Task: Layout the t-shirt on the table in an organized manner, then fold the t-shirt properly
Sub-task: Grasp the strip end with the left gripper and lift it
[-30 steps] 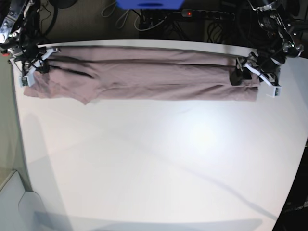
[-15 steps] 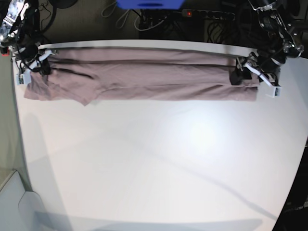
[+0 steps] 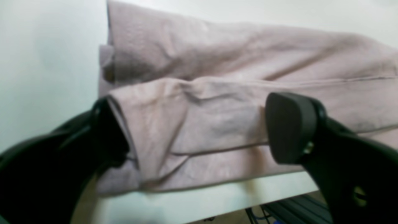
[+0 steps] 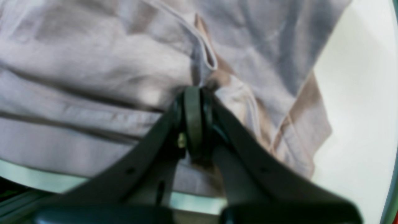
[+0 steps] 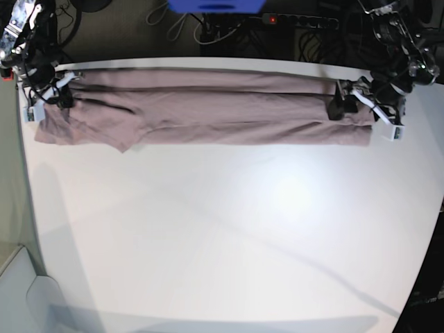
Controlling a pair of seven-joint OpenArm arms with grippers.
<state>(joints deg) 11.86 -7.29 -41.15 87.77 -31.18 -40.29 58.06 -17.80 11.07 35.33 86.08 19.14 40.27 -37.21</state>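
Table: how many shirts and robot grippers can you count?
Shirt: 1
Grippers: 2, the left gripper and the right gripper
Total: 3, all at the table

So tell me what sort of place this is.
Probably a robotics lab or test bench, not a home. A bare white table holds only a t-shirt, worked by two arms. Behind the table, a power strip and loose cables lie on a dark floor.
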